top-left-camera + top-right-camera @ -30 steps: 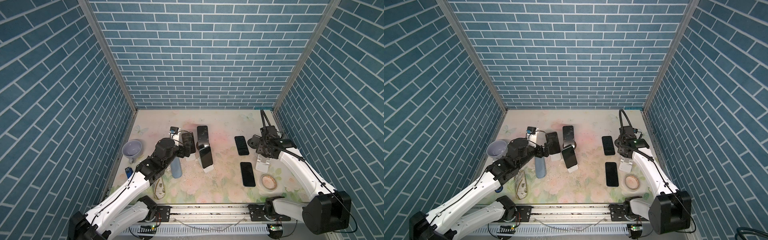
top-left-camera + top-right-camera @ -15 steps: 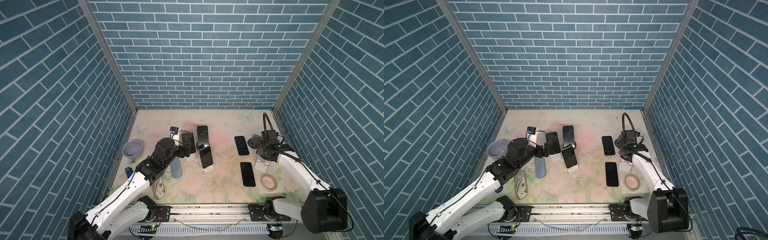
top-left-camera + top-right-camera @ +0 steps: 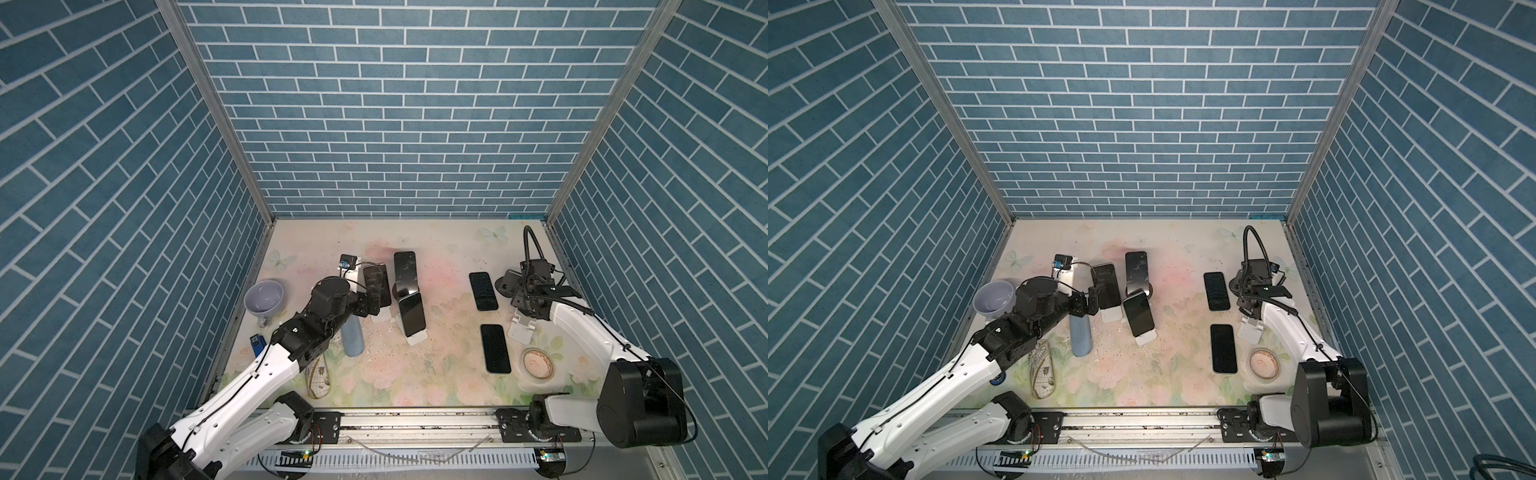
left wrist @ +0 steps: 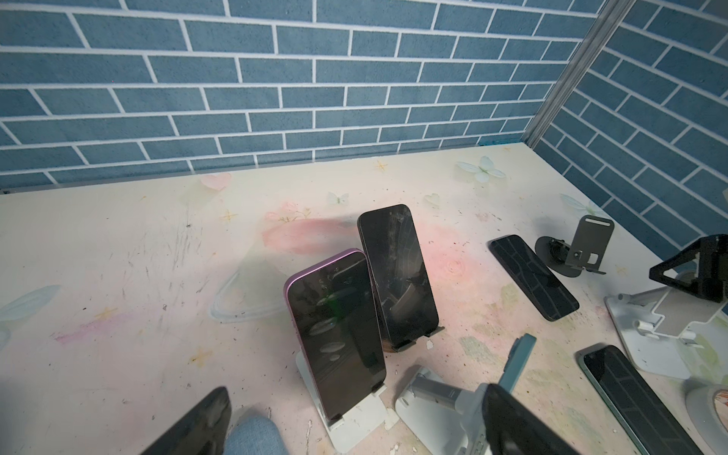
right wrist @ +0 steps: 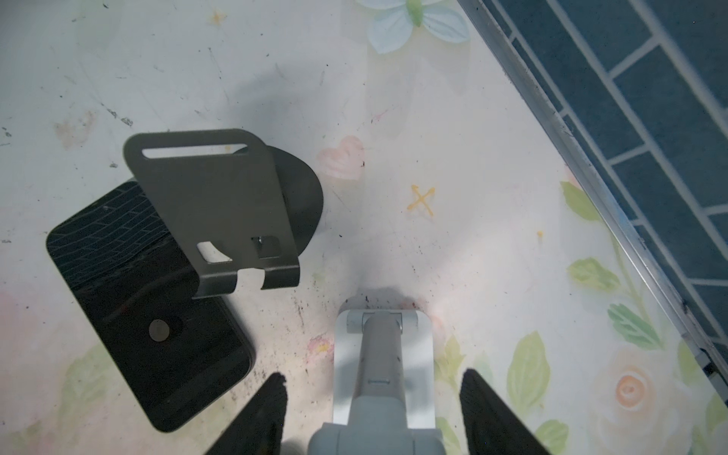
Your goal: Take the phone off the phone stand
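Left wrist: left gripper (image 4: 356,394) spread wide, empty, just short of purple phone (image 4: 335,327), likely to straddle it; right gripper (image 5: 374,376) closed on bare stand (image 5: 382,338).

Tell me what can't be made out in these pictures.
Bottle: top hidden by left arm, both top views.
White stand: cut off at the picture's edge, right wrist view.
Stand under the purple phone: mostly covered by it, left wrist view.
Small blue item beside that arm: too small to identify.

Left arm (image 3: 266,374) and right arm (image 3: 582,328), white shells with blocky black joints, thin black cables alongside, right gripper (image 5: 374,376) tipped with black wedge fingers (image 5: 268,413).
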You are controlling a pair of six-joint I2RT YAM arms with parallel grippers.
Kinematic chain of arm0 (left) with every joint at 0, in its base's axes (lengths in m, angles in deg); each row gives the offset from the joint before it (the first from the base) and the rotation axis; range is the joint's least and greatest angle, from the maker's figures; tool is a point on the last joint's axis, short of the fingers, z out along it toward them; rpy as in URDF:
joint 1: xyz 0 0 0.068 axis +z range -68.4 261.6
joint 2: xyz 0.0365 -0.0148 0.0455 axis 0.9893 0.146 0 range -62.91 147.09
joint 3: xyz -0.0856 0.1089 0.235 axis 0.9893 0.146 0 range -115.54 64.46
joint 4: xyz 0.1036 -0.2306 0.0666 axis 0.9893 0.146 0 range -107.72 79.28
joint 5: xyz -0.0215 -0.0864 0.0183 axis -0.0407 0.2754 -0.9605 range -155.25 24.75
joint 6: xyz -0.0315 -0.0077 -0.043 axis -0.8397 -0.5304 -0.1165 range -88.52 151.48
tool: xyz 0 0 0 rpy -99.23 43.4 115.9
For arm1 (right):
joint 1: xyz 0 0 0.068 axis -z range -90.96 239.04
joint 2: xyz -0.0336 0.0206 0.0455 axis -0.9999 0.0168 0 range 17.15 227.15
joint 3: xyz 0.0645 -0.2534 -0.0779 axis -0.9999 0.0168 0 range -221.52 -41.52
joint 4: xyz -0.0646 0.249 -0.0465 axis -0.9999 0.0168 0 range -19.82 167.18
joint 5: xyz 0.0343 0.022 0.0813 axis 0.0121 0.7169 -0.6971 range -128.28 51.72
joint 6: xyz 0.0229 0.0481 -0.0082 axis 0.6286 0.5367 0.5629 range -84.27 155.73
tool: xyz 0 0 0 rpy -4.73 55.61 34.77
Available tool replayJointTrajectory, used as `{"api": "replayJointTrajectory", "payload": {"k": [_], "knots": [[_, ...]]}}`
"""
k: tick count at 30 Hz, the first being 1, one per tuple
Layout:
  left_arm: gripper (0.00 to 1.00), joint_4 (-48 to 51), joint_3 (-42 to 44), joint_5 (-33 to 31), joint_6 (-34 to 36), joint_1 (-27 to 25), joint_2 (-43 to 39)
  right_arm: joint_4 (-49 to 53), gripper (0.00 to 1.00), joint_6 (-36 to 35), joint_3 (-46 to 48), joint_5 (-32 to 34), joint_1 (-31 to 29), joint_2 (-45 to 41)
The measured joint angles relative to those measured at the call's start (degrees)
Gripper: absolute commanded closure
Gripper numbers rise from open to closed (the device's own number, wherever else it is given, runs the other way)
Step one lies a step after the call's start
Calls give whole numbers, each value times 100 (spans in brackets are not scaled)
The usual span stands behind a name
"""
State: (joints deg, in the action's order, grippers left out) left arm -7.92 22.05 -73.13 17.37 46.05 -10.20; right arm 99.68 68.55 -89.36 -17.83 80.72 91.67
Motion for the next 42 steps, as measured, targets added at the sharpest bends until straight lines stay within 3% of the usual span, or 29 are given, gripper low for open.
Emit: {"api": "replayJointTrajectory", "payload": {"k": [7,15,33,42], "knots": [[0,133,-35,-33,-17,2,15,7,17,105,2,-9,4,46],[0,411,-273,-240,-221,0,76,81,1,149,4,-28,9,42],[0,1233,-813,-579,-726,-66,551,579,4,-188,-227,-26,9,-1069],[0,1244,-896,-629,-859,-118,726,452,4,-621,-254,-737,-61,-1421]]}}
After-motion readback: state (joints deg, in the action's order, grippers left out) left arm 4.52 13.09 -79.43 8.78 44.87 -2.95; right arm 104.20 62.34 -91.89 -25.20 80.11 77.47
